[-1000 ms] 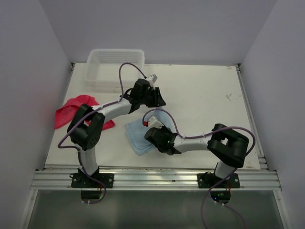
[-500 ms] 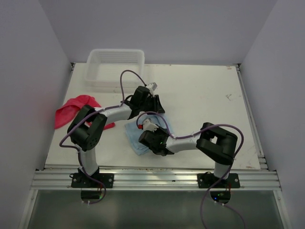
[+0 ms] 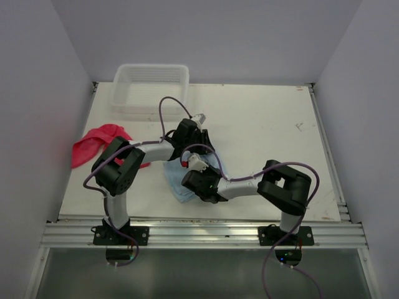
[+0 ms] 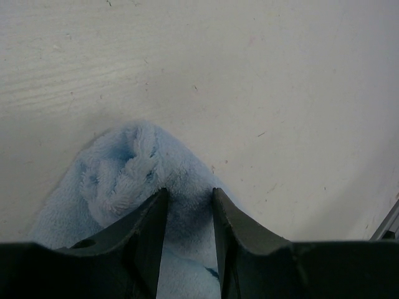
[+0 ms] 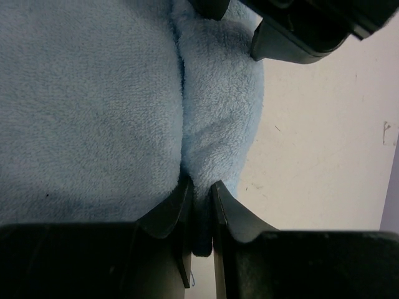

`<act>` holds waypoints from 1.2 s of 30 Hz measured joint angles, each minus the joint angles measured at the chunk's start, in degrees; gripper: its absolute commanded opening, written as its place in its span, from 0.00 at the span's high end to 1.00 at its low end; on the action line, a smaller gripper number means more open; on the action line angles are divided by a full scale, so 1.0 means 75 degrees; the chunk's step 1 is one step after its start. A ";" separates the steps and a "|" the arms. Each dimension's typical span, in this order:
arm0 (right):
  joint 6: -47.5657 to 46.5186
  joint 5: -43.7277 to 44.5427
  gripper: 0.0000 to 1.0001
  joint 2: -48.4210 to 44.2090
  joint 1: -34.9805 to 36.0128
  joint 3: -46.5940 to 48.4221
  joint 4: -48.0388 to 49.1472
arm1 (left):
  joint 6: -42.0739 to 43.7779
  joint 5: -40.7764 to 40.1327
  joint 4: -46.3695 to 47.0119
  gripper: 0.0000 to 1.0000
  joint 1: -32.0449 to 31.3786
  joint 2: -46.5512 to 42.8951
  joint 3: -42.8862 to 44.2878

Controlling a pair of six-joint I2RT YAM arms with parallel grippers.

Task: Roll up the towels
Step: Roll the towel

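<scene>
Centrally, on the worktop [image 3: 262, 124], the light blue towel [image 3: 176, 190] is clamped by the right hand [image 5: 199, 184].

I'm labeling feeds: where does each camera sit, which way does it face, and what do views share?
Top: above and behind the arms, facing down at the table; both show.
Left wrist: on that arm, facing past the left tool at a corner of the blue towel.
Right wrist: on that arm, facing past the right tool along the towel's fold.
Shared: the blue towel, in all three.
</scene>
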 measured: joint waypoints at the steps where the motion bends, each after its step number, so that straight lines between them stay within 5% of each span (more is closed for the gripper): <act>1: 0.0067 -0.0020 0.79 -0.0032 -0.0020 0.0000 -0.0012 | -0.0003 -0.0003 0.0050 0.61 -0.0003 0.0032 0.0000; 11: 0.0965 -0.0417 0.48 -0.0839 -0.0192 -0.0233 -0.0102 | -0.0035 0.0000 0.0338 0.61 -0.0012 0.0192 -0.0003; 24: 0.2002 -0.1530 0.44 -0.3162 -0.0898 -0.1227 -0.0070 | -0.0073 0.0006 0.0490 0.61 -0.0012 0.0245 -0.0023; 36: 0.3369 -0.4919 0.41 -0.4418 -0.3223 -0.2576 0.1049 | -0.0108 0.0003 0.0612 0.61 -0.0012 0.0239 -0.0111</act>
